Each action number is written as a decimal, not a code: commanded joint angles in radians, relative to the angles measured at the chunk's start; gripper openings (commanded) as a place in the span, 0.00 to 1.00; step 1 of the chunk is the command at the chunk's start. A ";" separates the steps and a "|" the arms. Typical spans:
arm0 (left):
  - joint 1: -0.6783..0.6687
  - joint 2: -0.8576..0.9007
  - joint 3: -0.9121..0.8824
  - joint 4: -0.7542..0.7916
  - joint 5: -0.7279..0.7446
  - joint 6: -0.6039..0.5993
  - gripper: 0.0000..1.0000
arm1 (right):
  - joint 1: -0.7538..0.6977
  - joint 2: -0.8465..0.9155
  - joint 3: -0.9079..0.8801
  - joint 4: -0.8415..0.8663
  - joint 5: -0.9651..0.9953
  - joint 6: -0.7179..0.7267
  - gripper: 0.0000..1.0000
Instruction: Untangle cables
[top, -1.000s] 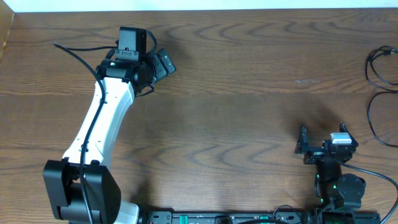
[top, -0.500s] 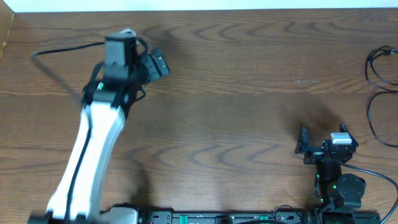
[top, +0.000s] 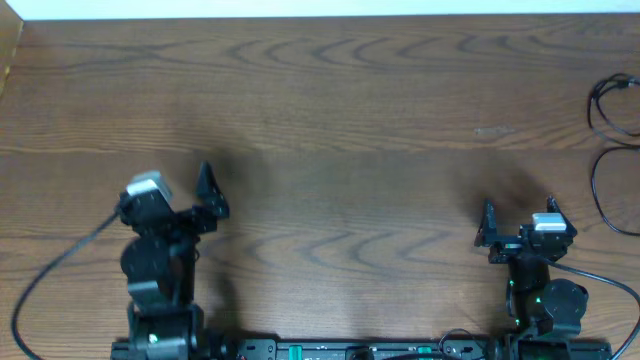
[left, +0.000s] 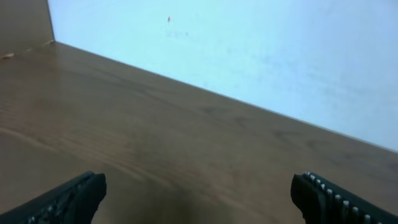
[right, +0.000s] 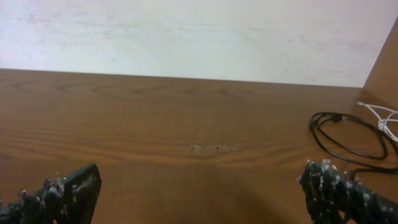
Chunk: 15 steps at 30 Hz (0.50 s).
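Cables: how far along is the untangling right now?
Done: unclear. The black cable lies in loose loops near the table edge, the white cable beside it; any crossing is too small to judge. In hand: nothing; left gripper and right gripper are open, empty. Remaining: possibly separating them.

Pretty much the whole table is open; only the cables are bunched at the far right edge.

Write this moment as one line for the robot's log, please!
left pincer: open, empty | right pincer: open, empty | black cable, white cable: far right of table, untouched
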 joint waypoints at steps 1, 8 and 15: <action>0.005 -0.169 -0.119 0.010 -0.010 0.111 1.00 | 0.009 -0.005 -0.002 -0.004 0.005 0.012 0.99; 0.005 -0.375 -0.296 0.010 -0.013 0.171 1.00 | 0.009 -0.005 -0.002 -0.004 0.005 0.012 0.99; 0.005 -0.441 -0.343 -0.042 -0.013 0.195 1.00 | 0.009 -0.005 -0.002 -0.004 0.005 0.012 0.99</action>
